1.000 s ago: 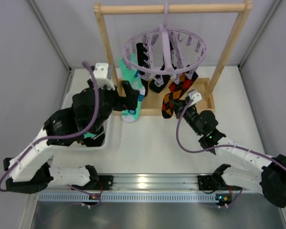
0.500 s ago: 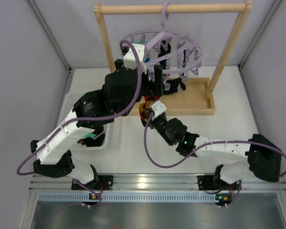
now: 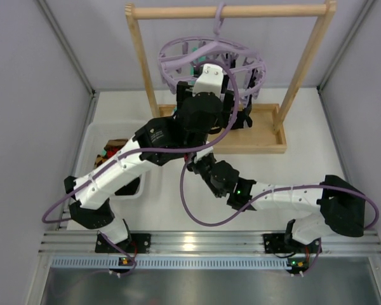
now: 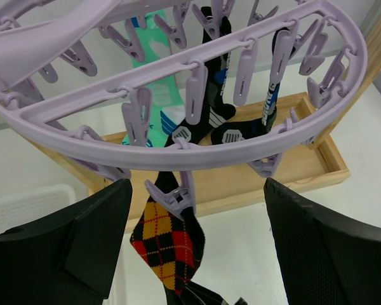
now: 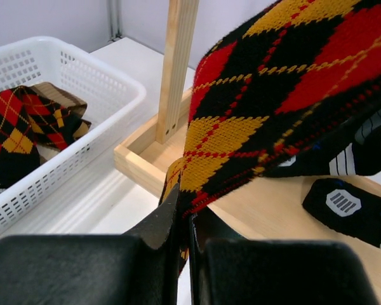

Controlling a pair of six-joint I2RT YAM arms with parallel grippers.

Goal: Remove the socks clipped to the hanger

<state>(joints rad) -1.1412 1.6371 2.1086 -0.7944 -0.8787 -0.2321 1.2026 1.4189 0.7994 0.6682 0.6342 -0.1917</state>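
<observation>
Bright, even light, soft shadows; glare on the metal rail [image 3: 190, 241], wrist-view foregrounds slightly blurred.

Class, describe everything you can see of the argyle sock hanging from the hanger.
The argyle sock is knitted fabric in red, yellow-orange and black diamonds. It hangs from one lavender clip under the ring of the hanger, stretched at a slant. The right claw is shut on its lower end.
</observation>
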